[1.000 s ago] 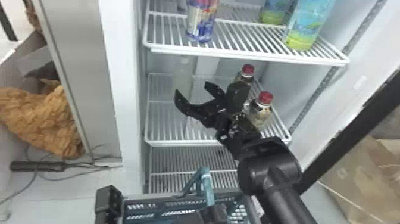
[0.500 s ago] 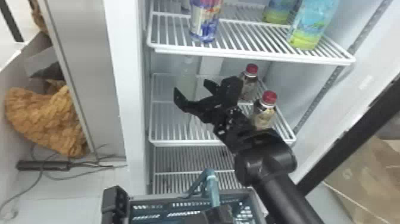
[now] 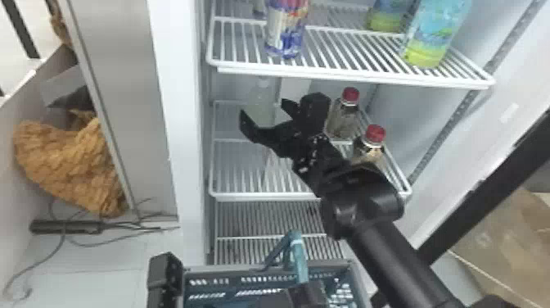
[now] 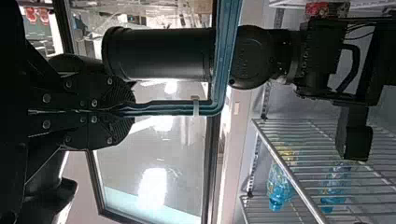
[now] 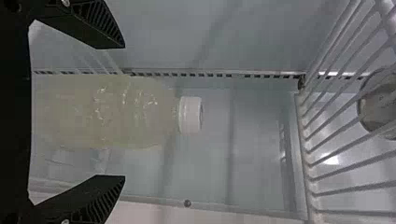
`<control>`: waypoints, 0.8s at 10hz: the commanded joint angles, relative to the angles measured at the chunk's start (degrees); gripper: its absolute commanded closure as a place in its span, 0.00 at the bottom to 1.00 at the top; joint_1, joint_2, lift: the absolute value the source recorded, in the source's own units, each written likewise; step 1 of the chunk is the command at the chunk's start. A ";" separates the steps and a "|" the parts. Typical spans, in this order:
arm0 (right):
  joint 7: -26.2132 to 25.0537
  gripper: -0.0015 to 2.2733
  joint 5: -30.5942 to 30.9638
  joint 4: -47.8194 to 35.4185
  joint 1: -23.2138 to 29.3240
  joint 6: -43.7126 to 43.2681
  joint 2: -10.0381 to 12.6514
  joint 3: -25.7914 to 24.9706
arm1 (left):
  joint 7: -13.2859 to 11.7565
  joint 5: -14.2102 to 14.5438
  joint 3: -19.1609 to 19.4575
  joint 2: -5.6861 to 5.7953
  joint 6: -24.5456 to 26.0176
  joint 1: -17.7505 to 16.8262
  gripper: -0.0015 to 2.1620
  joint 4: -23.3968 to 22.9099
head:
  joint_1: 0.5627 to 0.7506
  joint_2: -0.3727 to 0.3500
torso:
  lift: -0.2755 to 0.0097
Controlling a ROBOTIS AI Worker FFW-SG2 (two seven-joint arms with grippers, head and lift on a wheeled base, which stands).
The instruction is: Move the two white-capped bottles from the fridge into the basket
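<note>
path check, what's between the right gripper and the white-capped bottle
The right wrist view shows nothing between the right gripper and the white-capped bottle.

The jointed black right arm [image 3: 403,254] is stretched from the near right toward the far left, slanted across the head view. At its end the two-fingered black right gripper [image 3: 264,109] is held out, its ridged fingers [image 5: 105,200] spread wide apart. The flat-fingered black left gripper [image 3: 307,294] is held low and near, its fingers [image 4: 88,133] closed together.

Blk arms [image 3: 403,260], slvr screws [image 4: 94,103]
</note>
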 commanded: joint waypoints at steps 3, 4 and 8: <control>-1.80 0.07 -1.45 3.24 -2.46 -0.88 0.19 3.20 | -0.01 0.37 -0.46 0.00 -0.42 -0.37 0.52 0.38 | 0.70 0.26 | 0.05; -2.15 0.16 -2.25 3.94 -3.17 -0.88 0.19 3.88 | -0.01 0.37 -0.46 0.00 -0.42 -0.51 0.52 0.38 | 0.70 0.27 | 0.05; -2.68 0.33 -1.91 3.80 -2.88 -1.30 0.19 4.00 | -0.09 0.49 -0.58 0.00 -0.70 -0.37 0.52 0.38 | 0.70 0.28 | 0.05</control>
